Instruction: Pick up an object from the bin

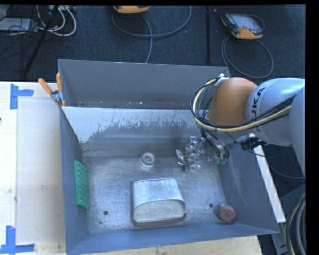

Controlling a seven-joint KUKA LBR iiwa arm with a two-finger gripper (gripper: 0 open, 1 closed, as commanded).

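The bin [124, 94] is grey sheet metal with sloping walls. Its bottom is scuffed and speckled pale, with a band of scratches along the foot of the back wall. Beyond it, across the top of the frame, is a dark floor [164, 40] with grey and white cables looping over it. Two orange-and-grey handheld units lie there, one [243, 25] at upper right and one [130, 7] cut off by the top edge.

The arm [279, 109] comes in from the right, pale grey with a rounded orange cover [230, 102] at the wrist and yellow and black cables [199, 107] looped round it. The gripper [188, 158] is a tangle of bright metal, low over the bin's bottom in the upper right part, near the back wall. From here I cannot tell whether it is apart or together, and I see nothing caught in it.

The nearest thing is a small pale ring [147, 159], lying flat to the gripper's left and apart from it. Below that, in the middle near the front wall, lies a grey rounded block [157, 199] with a lighter speckled top. A green ridged strip [81, 183] lies along the left wall. A small reddish-brown disc [227, 213] sits in the lower right corner, well apart from the gripper.

The only writing I can read is "UKA" in dark letters on the arm's casing, just right of the orange cover.
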